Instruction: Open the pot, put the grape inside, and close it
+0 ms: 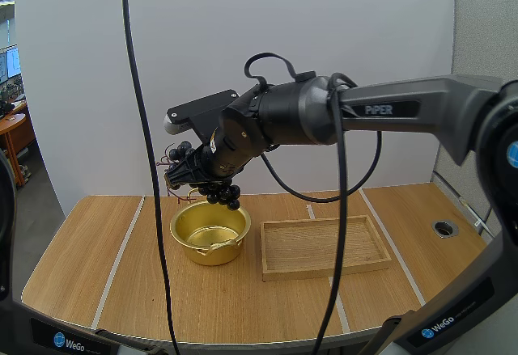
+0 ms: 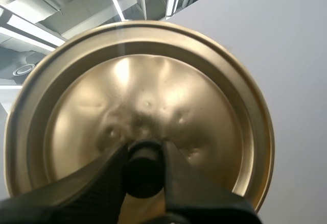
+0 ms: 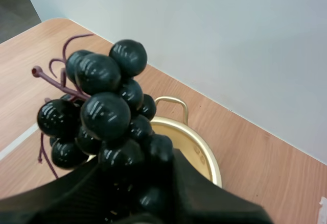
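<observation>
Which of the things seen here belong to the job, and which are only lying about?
Belong to the job: pot, lid, bunch of grapes.
Only lying about: wooden tray.

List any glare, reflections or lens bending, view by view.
High view: the edges of the table bow from the lens, the pot gleams inside. Left wrist view: soft highlights spread over the lid. Right wrist view: bright glints on the grapes.
</observation>
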`<state>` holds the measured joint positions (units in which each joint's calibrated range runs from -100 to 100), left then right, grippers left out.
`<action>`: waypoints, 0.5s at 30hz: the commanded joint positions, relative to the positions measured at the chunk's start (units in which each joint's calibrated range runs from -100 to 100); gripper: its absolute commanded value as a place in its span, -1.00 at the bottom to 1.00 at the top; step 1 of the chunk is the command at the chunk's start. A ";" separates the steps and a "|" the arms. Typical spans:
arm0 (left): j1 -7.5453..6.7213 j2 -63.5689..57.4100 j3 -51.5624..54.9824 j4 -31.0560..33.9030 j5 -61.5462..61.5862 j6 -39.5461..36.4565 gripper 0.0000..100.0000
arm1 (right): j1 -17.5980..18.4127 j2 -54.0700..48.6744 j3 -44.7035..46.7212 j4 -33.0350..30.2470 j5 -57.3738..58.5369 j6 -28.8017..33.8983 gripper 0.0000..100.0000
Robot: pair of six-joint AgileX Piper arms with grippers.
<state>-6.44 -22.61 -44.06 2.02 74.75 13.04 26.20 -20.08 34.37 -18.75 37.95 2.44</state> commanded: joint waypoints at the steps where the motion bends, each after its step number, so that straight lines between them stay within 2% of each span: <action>1: -0.19 -0.39 -0.56 0.42 -2.01 -0.26 -1.00 | -0.29 4.58 -4.23 0.04 -2.44 0.16 -1.00; 15: -0.19 -0.39 -0.56 0.42 -2.01 -0.26 -1.00 | -3.66 16.11 -6.63 2.09 1.02 2.36 -1.00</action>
<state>-6.44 -22.61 -44.06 2.02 74.75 13.04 24.66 -9.15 28.36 -18.75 36.68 4.39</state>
